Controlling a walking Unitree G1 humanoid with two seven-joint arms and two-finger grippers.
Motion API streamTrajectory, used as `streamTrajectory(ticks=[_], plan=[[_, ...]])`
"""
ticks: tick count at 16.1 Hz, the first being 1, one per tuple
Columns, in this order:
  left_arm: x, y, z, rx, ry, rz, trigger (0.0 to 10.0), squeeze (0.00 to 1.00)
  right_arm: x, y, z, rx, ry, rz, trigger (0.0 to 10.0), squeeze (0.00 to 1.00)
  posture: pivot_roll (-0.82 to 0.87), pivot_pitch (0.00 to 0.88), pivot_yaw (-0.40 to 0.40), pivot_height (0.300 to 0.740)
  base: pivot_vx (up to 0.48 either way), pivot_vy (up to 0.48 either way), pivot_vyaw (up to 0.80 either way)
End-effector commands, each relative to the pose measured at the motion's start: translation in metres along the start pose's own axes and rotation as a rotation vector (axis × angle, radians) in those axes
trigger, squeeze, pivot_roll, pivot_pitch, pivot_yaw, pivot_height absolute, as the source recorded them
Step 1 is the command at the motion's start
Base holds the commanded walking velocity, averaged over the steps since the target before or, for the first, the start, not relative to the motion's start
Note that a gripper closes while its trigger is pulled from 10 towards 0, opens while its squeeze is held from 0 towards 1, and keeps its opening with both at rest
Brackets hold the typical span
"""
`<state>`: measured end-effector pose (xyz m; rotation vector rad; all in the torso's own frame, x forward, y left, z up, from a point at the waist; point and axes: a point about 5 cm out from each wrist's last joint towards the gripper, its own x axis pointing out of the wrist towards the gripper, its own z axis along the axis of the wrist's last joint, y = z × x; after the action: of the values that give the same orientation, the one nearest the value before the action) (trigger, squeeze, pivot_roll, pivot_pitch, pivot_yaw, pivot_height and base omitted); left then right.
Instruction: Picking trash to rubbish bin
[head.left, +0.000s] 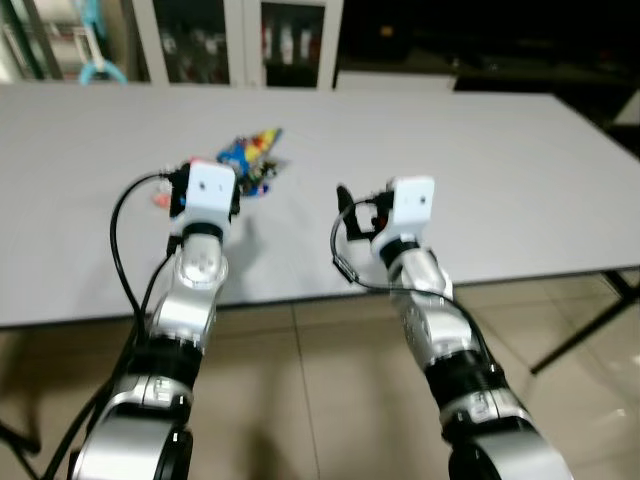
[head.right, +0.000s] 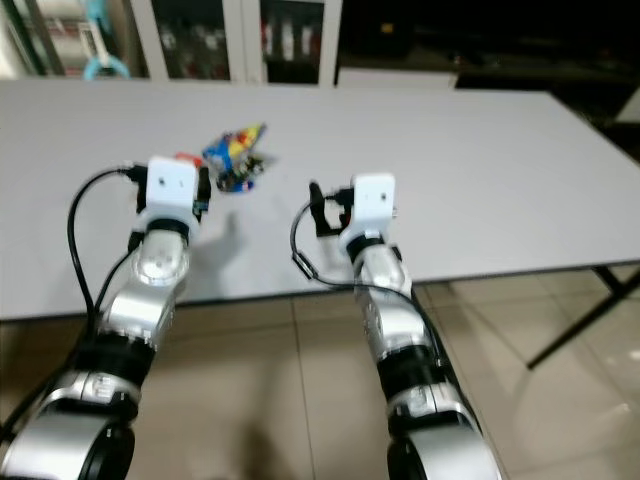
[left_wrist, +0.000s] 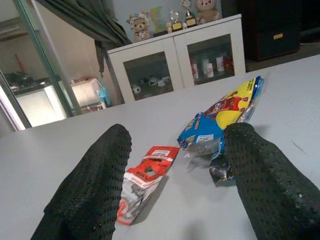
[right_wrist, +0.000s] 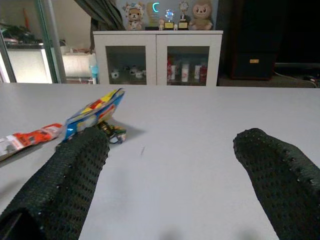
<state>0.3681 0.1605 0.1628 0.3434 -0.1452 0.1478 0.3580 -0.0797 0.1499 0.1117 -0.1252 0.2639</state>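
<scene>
A blue and yellow snack wrapper (head.left: 250, 150) lies on the white table (head.left: 500, 150), with a small dark crumpled wrapper (left_wrist: 219, 174) beside it. To its left lies a red and white wrapper (left_wrist: 148, 176). My left gripper (left_wrist: 177, 135) hovers low over the table just short of these pieces, open, with the red wrapper between the lines of its fingers and the blue one ahead of its right finger. My right gripper (right_wrist: 172, 137) is open above bare table, to the right of the trash, with nothing between its fingers.
The table's front edge runs under both wrists, and its black leg (head.left: 590, 320) slants down to the tiled floor at the right. A white glass-door cabinet (head.left: 240, 40) stands behind the table. Bare tabletop spreads out to the right of the wrappers.
</scene>
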Motion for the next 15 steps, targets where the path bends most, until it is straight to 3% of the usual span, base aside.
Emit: streamTrajectory(ticks=[1,15], plan=[[-0.0001,-0.0127,0.0070,-0.012,-0.017,-0.038,10.0,0.00,-0.0012,-0.0153,0.0023,-0.003,-0.001,-0.043,10.0,0.00,-0.03,0.030,-0.087,0.740,0.386,0.000,0.00],[-0.0005,-0.0128,0.0060,-0.009,-0.013,-0.038,10.0,0.00,-0.0014,-0.0138,0.0012,-0.003,0.004,-0.034,10.0,0.00,-0.03,0.032,-0.088,0.740,0.392,0.000,0.00]])
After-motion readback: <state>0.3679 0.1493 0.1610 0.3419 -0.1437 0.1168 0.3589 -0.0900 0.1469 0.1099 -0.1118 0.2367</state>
